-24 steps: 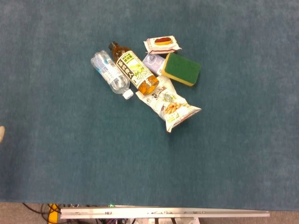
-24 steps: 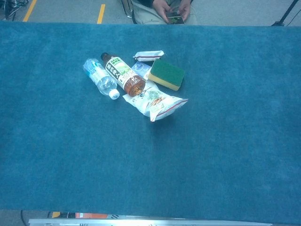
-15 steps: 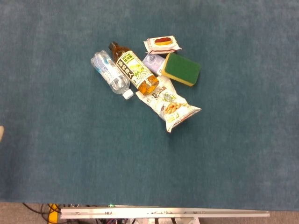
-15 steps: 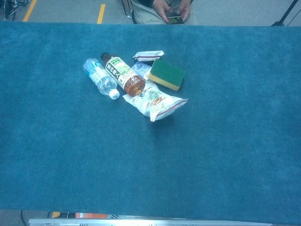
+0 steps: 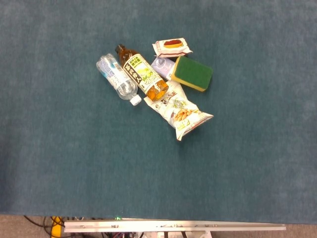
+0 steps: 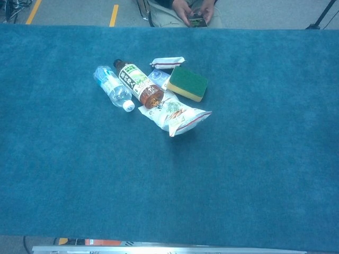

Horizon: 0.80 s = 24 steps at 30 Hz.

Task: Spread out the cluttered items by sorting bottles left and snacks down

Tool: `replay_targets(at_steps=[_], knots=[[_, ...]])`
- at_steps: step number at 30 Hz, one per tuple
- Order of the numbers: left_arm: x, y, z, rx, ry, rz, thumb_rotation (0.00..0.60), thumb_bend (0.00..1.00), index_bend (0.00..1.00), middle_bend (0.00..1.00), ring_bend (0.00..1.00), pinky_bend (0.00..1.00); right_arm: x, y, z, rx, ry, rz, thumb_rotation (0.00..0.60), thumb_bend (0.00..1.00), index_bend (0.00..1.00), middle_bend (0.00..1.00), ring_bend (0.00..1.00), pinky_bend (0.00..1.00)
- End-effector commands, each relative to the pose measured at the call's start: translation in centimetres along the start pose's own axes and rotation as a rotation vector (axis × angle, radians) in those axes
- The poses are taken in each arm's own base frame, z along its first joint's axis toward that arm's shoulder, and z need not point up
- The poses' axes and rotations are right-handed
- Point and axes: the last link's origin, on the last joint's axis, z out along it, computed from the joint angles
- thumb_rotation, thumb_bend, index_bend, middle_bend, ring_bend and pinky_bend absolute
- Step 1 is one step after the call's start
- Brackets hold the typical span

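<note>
Snacks and bottles lay bunched in one cluster on the tabletop [image 6: 254,174], and the tea bottle [image 5: 141,74] served as the landmark. Nearest the robot, the nut bag [image 5: 181,110] touched the tea bottle's base and ran down and to the right of it; it looked light, crinkly and slack, so it would probably be best pinched across its middle, not by a sealed end. The tea bottle itself lay on its side, stiff, apparently full and likely the heaviest piece; a grip round its labelled waist should stop it rolling. Against its left flank lay the water bottle [image 5: 117,77], clear, thin-walled and slippery-looking, apt to dent under a hard squeeze. Just right of the tea bottle a pale packet [image 5: 162,65] was half hidden under the green sponge [image 5: 192,73]. Farthest off sat the small wrapped cake [image 5: 172,46], light and crushable. Neither robot hand showed in either view, so I cannot tell their state. The teal felt cover looked grippy, with wide bare cloth left of and below the tea bottle. Beyond the far edge a seated person [image 6: 193,10] held a phone.
</note>
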Motion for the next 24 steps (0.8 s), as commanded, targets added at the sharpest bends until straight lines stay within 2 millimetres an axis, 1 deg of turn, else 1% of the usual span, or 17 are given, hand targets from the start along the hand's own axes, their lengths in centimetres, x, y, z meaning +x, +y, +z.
replay_targets(at_steps=[1, 9, 13, 16, 17, 21, 24], knots=[[0.0, -0.1, 0.0, 0.0, 0.005, -0.006, 0.6, 0.26, 0.2, 0.14, 0.05, 0.16, 0.0, 0.0, 0.0, 0.001, -0.001, 0.0, 0.6, 0.11, 0.02, 0.24, 0.17, 0.36], [0.1, 0.3, 0.0, -0.021, 0.039, -0.018, 0.6, 0.26, 0.2, 0.14, 0.05, 0.16, -0.1, -0.1, 0.2, 0.011, -0.01, -0.003, 0.6, 0.11, 0.02, 0.24, 0.17, 0.36], [0.3, 0.6, -0.1, -0.032, 0.049, -0.018, 0.6, 0.26, 0.2, 0.14, 0.05, 0.16, -0.2, -0.9, 0.8, 0.061, -0.025, -0.019, 0.6, 0.11, 0.02, 0.24, 0.17, 0.36], [0.4, 0.8, -0.3, -0.044, 0.053, -0.019, 0.6, 0.26, 0.2, 0.14, 0.05, 0.16, -0.4, -2.0, 1.8, 0.125, -0.047, -0.04, 0.6, 0.11, 0.02, 0.24, 0.17, 0.36], [0.4, 1.0, -0.4, -0.051, 0.056, -0.02, 0.6, 0.26, 0.2, 0.14, 0.05, 0.16, -0.4, -2.7, 2.3, 0.16, -0.055, -0.047, 0.6, 0.11, 0.03, 0.24, 0.17, 0.36], [0.7, 1.5, -0.7, -0.071, 0.062, -0.021, 0.6, 0.26, 0.2, 0.14, 0.05, 0.16, -0.9, -5.2, 4.3, 0.274, -0.082, -0.078, 0.6, 0.03, 0.05, 0.24, 0.17, 0.36], [0.8, 1.7, -1.0, -0.084, 0.057, -0.013, 0.6, 0.26, 0.2, 0.14, 0.05, 0.16, -1.7, -7.3, 5.5, 0.348, -0.116, -0.096, 0.6, 0.0, 0.05, 0.24, 0.17, 0.36]])
